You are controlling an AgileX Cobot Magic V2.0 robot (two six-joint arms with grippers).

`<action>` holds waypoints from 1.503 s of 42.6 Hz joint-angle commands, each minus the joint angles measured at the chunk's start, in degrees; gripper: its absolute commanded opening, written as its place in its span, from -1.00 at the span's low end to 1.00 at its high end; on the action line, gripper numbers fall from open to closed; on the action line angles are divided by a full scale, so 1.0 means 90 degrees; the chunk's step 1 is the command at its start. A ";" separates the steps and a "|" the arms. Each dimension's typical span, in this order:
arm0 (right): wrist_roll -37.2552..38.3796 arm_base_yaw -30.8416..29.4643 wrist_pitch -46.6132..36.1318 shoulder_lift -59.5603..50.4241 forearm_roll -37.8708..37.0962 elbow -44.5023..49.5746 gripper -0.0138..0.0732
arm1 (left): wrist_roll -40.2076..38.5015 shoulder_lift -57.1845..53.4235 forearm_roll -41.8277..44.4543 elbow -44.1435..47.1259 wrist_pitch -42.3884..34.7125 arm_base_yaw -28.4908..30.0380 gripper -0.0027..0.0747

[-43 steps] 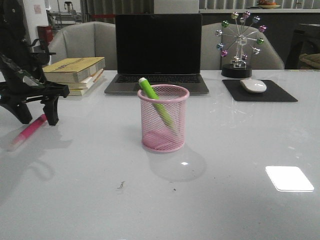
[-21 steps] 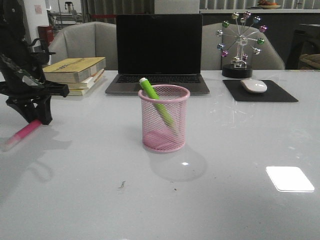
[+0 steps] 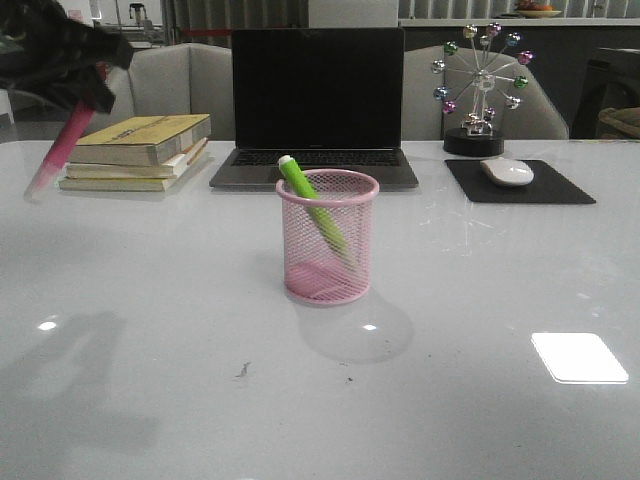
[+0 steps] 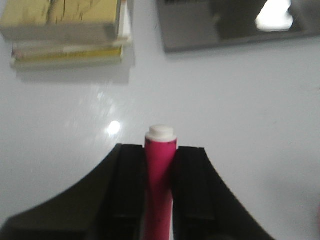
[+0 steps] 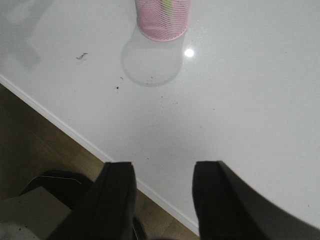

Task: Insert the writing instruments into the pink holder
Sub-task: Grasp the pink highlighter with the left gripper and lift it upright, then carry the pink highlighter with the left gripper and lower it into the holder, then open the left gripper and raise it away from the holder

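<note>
Roughly half of the task is judged done. One of the two writing instruments is already in the round pink wire-mesh pen cup (image 3: pixel 327 237), which is taken here as the landmark and stands upright on the pale glossy table (image 3: pixel 480 330) in front of the open dark laptop (image 3: pixel 317 105). The bright lime-green highlighter marker (image 3: pixel 311 211) is seen leaning inside the cup, its top poking above the rim on the cup's left side; nothing else is made out in it.

The second piece is not yet delivered. The magenta pink marker (image 3: pixel 61 145) is held in the air well to the left of the cup and higher than its rim, tilted, in front of the stack of yellow-covered books (image 3: pixel 140 150). It is pinched by the left gripper (image 4: pixel 160 165), whose black fingers (image 4: pixel 131 180) are closed against both sides of the barrel, the pale cap pointing away from the wrist. What is left is judged to be a carry over the cup and a release into it.

The right gripper (image 5: pixel 164 187) is held apart, empty, above the table's near edge, with the cup well ahead of it.
</note>
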 commanded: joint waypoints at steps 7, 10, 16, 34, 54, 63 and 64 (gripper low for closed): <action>-0.0008 -0.0033 -0.0315 -0.0071 -0.0047 -0.0171 0.22 | -0.0247 -0.1460 -0.0082 0.1562 -0.3944 -0.1292 -0.70; -0.0008 -0.0033 -0.0315 -0.0071 -0.0047 -0.0171 0.22 | -0.0260 -0.1398 -0.0082 0.1667 -0.4582 -0.1734 -0.70; -0.0008 -0.0033 -0.0315 -0.0071 -0.0047 -0.0171 0.22 | -0.0260 -0.0949 -0.0060 0.1664 -0.6015 -0.2440 -0.70; -0.0008 -0.0033 -0.0315 -0.0071 -0.0047 -0.0171 0.22 | -0.0260 0.1123 -0.0038 0.0457 -0.6947 -0.3045 -0.70; -0.0008 -0.0033 -0.0315 -0.0071 -0.0047 -0.0171 0.22 | -0.0260 0.1806 -0.0038 0.0395 -0.6691 -0.3045 -0.17; -0.0008 -0.0033 -0.0315 -0.0071 -0.0047 -0.0171 0.22 | -0.0260 0.1576 -0.0053 0.0284 -0.5911 -0.2931 0.11; -0.0008 -0.0033 -0.0315 -0.0071 -0.0047 -0.0171 0.22 | -0.0260 0.1505 -0.0053 0.0239 -0.5643 -0.2917 0.11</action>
